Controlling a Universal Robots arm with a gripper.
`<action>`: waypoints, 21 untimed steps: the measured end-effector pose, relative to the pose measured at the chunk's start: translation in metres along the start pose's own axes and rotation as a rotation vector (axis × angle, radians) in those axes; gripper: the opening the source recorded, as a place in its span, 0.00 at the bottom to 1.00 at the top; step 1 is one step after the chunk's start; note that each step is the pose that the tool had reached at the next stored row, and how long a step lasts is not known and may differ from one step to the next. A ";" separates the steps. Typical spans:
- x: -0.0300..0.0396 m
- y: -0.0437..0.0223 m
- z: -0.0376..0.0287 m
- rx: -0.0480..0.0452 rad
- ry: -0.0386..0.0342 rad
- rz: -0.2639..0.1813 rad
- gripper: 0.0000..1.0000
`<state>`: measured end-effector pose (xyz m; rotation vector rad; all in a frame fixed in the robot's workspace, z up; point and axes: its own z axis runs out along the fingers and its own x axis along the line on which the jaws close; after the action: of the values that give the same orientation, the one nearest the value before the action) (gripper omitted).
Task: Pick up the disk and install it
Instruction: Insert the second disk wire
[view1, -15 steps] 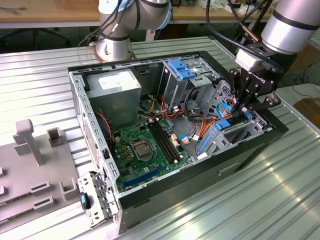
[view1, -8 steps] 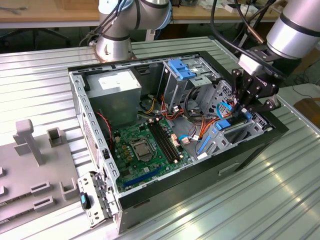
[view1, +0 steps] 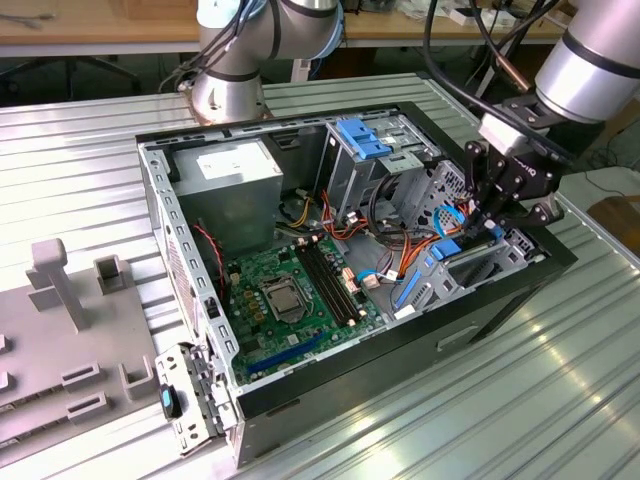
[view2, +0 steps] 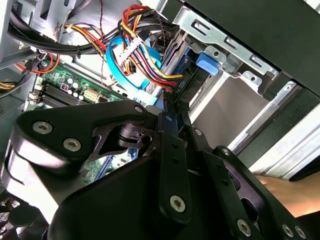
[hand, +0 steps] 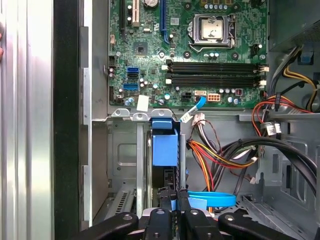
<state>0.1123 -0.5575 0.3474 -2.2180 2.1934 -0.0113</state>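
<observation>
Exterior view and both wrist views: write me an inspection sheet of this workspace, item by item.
Surface: ribbed metal table, carrying an open computer case.
Job's things: the disk stands on edge in the drive bay, next to the motherboard.
Clutter: grey fixture with upright blocks on the table at the exterior view's left.
Grippers: the gripper reaches into the bay, apparently shut on the disk's blue-railed edge.
Cables: coloured wire bundle and blue flat cable lie close beside the bay.
Surroundings: wooden bench behind the table.
</observation>
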 end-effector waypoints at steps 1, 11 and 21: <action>0.0000 0.0000 0.0002 0.0000 0.0000 0.000 0.17; 0.0008 -0.0002 0.0035 -0.0001 -0.0038 0.000 0.17; 0.0014 -0.0002 0.0038 0.0000 -0.0179 0.000 0.17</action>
<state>0.1126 -0.5589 0.3435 -2.2088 2.1848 0.0086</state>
